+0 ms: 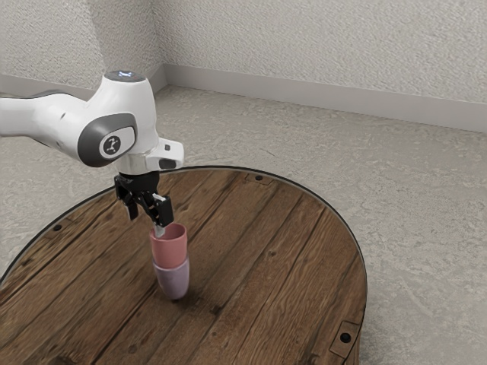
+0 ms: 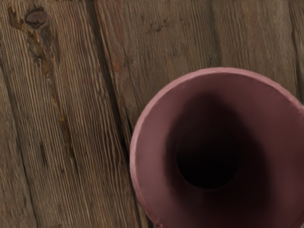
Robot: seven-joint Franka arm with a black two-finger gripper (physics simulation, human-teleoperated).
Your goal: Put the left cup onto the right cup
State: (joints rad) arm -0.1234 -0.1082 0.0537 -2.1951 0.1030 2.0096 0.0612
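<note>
A pink cup [image 1: 169, 245] stands nested upright in a lilac cup [image 1: 173, 280] on the round wooden table [image 1: 274, 258]. My black gripper [image 1: 148, 217] hangs just above the pink cup's rim, on the side toward the exterior view's left. Its fingers stand apart and open, and one fingertip [image 1: 160, 227] reaches down to the rim. In the wrist view I look straight down into the pink cup [image 2: 213, 156], whose dark inside lies right under the hand.
The table's dark rim [image 1: 358, 251] curves round on the exterior view's right, with bare planks [image 2: 66, 118] beside the cups. Beyond the table lie a speckled floor and a wall with a pale skirting board [image 1: 319, 95].
</note>
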